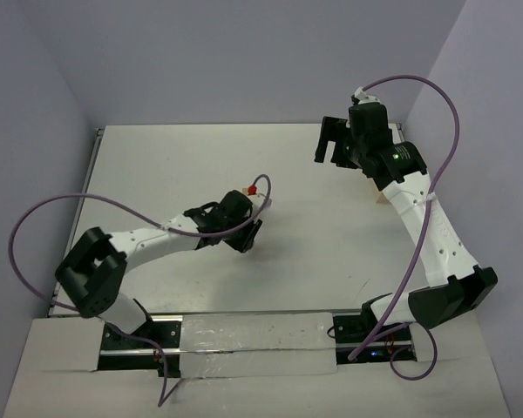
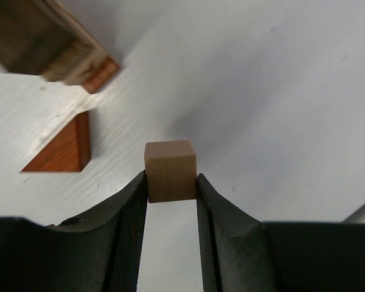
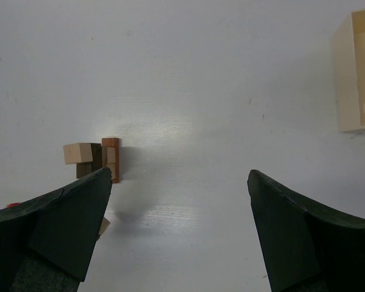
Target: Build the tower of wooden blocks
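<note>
Your left tool (image 2: 171, 193) is nearest, out over the middle of the bench (image 1: 314, 261), and it is pinching a tan cube (image 2: 169, 165) between its two fingers. Just past the cube, to its left, a reddish wedge (image 2: 64, 151) lies on the bench. Beyond the wedge, blurred, is the wood block tower (image 2: 45, 42). Your right wrist view shows the tower as a pale block (image 3: 78, 152) against a darker block (image 3: 88, 168), with a reddish bar (image 3: 111, 159) touching them. Your right tool (image 3: 179, 176) is up toward the far right corner, fingers spread wide. A pale box (image 3: 354, 73) sits near the right edge.
</note>
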You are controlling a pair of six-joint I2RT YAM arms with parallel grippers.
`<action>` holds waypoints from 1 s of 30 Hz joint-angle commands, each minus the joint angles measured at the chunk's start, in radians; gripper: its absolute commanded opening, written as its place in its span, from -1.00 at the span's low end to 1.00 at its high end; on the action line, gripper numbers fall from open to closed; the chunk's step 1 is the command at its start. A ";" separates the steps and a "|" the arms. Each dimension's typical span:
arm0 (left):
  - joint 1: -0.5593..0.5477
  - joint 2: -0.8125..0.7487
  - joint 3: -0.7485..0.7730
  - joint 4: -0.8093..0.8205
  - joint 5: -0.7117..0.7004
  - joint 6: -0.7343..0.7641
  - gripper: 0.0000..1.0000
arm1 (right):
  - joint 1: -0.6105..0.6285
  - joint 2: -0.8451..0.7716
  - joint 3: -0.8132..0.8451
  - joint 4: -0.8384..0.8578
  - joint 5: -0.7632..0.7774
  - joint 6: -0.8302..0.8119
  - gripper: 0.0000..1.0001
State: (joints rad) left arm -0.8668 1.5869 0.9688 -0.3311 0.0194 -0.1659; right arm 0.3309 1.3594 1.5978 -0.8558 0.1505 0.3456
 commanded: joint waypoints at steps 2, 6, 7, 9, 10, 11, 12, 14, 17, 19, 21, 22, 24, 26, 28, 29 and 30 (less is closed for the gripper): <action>-0.027 -0.228 0.079 -0.103 -0.185 -0.181 -1.00 | -0.007 -0.029 0.000 0.021 0.019 -0.010 0.99; -0.026 -0.239 0.170 -0.246 -0.282 -0.305 -1.00 | -0.007 -0.021 0.019 0.019 0.017 -0.007 0.99; -0.026 -0.228 0.199 -0.269 -0.302 -0.326 -1.00 | -0.007 -0.016 0.025 0.018 0.021 -0.009 0.99; -0.024 -0.203 0.247 -0.304 -0.314 -0.345 -1.00 | -0.008 -0.009 0.033 0.016 0.030 -0.010 0.99; -0.023 -0.167 0.307 -0.337 -0.314 -0.348 -1.00 | -0.009 0.000 0.039 0.014 0.038 -0.010 0.99; -0.023 -0.140 0.353 -0.363 -0.323 -0.360 -1.00 | -0.007 0.005 0.042 0.014 0.038 -0.010 0.99; -0.023 -0.112 0.399 -0.376 -0.331 -0.375 -1.00 | -0.007 0.009 0.040 0.014 0.038 -0.010 0.99; -0.024 -0.078 0.458 -0.400 -0.349 -0.398 -1.00 | -0.007 0.015 0.039 0.015 0.038 -0.009 0.99; -0.024 -0.019 0.527 -0.431 -0.364 -0.416 -1.00 | -0.008 0.024 0.042 0.015 0.041 -0.007 0.99; -0.024 0.010 0.550 -0.444 -0.377 -0.425 -1.00 | -0.007 0.029 0.044 0.015 0.043 -0.007 0.99; -0.024 0.037 0.565 -0.454 -0.384 -0.434 -1.00 | -0.007 0.033 0.043 0.015 0.043 -0.007 0.99; -0.024 0.043 0.565 -0.456 -0.385 -0.436 -1.00 | -0.007 0.034 0.042 0.015 0.043 -0.007 0.99; -0.024 0.056 0.559 -0.456 -0.382 -0.440 -1.00 | -0.007 0.037 0.039 0.015 0.043 -0.007 0.99; -0.023 0.065 0.553 -0.453 -0.384 -0.449 -1.00 | -0.007 0.038 0.037 0.015 0.040 -0.005 0.99; -0.023 0.074 0.554 -0.453 -0.393 -0.451 -0.99 | -0.007 0.038 0.036 0.015 0.037 -0.004 0.99; -0.023 0.081 0.557 -0.454 -0.399 -0.451 -1.00 | -0.007 0.038 0.035 0.017 0.037 -0.004 0.99; -0.020 0.096 0.564 -0.458 -0.404 -0.451 -0.99 | -0.007 0.038 0.036 0.017 0.035 -0.004 0.99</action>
State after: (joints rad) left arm -0.8886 1.6661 1.4834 -0.7748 -0.3500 -0.5948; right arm 0.3305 1.3975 1.6005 -0.8562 0.1722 0.3462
